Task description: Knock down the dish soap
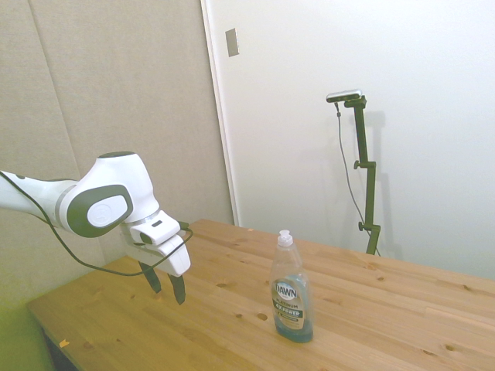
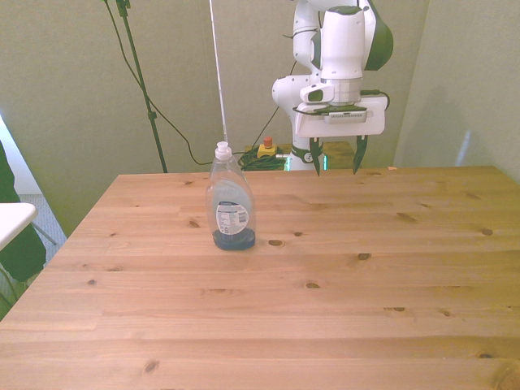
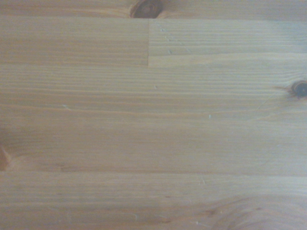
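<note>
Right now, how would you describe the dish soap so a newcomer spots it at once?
On the wooden table, look toward the front view's left of the robot's hand. The dish soap stands upright there, alone: a slim clear bottle with blue liquid at its bottom, a white cap and a label.

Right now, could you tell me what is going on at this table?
A white Franka arm is set to knock over the dish soap, which stands upright on the wooden table, untouched. The gripper hovers above the table's far edge, open and empty, well off toward the front view's right of the bottle. The wrist view shows only bare wood.
</note>
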`<control>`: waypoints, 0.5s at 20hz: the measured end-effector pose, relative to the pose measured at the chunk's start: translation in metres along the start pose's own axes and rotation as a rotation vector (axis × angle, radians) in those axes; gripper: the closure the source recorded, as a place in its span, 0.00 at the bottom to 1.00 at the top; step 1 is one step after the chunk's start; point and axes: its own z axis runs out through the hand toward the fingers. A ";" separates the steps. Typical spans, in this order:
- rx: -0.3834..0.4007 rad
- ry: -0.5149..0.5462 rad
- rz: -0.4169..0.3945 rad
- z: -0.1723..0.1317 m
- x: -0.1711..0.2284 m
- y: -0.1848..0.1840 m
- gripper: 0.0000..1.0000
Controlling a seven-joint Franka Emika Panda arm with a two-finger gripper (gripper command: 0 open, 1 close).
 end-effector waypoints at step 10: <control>-0.025 0.095 0.025 -0.021 0.055 0.038 1.00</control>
